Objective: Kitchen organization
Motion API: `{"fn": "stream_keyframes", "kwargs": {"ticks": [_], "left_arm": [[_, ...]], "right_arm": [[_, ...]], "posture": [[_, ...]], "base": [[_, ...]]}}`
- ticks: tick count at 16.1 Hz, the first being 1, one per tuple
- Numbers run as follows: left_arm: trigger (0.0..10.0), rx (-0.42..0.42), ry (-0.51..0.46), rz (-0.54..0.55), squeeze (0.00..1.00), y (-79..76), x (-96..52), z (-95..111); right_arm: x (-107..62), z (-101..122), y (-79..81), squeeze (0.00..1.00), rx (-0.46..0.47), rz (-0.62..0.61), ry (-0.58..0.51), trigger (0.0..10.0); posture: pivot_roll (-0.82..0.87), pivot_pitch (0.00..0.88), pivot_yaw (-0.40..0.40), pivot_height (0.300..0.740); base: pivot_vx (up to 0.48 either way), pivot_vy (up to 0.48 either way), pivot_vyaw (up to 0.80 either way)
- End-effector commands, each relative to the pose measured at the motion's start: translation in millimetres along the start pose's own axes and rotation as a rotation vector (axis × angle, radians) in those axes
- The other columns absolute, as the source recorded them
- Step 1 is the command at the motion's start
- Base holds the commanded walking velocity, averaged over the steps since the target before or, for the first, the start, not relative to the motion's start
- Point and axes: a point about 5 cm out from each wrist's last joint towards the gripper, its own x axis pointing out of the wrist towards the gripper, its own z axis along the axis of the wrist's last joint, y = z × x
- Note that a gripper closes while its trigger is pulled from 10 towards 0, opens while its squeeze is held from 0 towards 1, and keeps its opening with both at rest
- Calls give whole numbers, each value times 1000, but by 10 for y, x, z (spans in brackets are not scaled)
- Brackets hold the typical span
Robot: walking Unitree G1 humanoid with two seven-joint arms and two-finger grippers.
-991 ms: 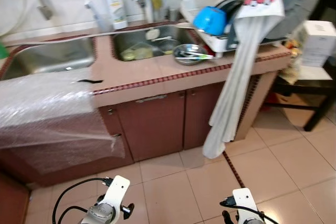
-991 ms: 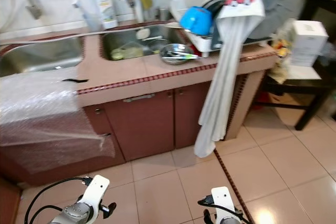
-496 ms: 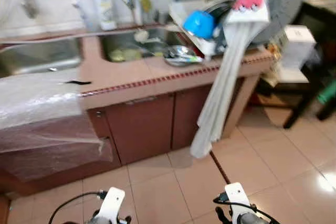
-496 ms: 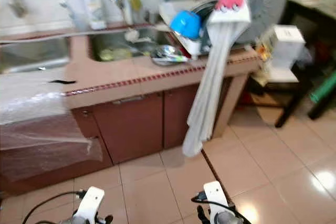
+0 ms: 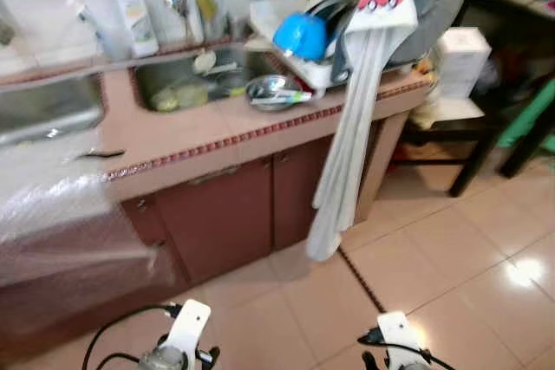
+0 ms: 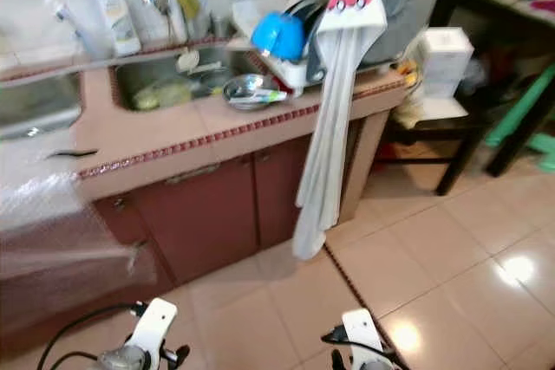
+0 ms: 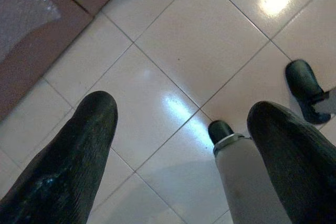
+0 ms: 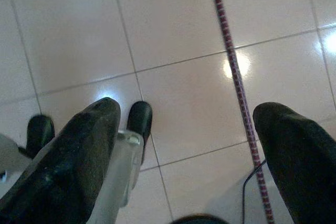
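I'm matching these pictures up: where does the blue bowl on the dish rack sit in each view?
Left eye view: blue bowl upper middle, beside the hanging white towel.
Right eye view: blue bowl upper middle, same towel beside it.
Left wrist view: floor tiles.
Right wrist view: floor tiles.
Shared landmark: the towel.

A lived-in home kitchen. Pink tiled counter (image 5: 186,140) edged with red mosaic at 11 o'clock, steel sink basin (image 5: 195,80) full of unwashed dishes, white detergent bottle (image 5: 134,10) at 11, white dish rack (image 5: 299,49) holding a blue bowl (image 5: 300,35), brown cabinet doors (image 5: 225,214) below, beige glossy floor tiles (image 5: 434,257) at 4.
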Motion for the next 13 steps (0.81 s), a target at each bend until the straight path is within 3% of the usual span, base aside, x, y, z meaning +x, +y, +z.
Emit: {"fn": "stream_keyframes", "kwargs": {"ticks": [1,8,13], "left_arm": [[10000,23,12,-4,0,6,-1,-7],[10000,66,28,-21,0,-11,-1,-29],[10000,79,25,-26,0,-4,-4,-29]], "right_arm": [[-4,-27,-1,0,13,-3,8,10000],[-13,-89,52,0,32,0,18,10000],[-14,-98,77,0,38,6,20,10000]], "posture": [[-88,0,82,740],[-96,0,106,740],[-92,0,116,740]], "base": [[0,0,-744],[0,0,-659],[0,0,0]]}}
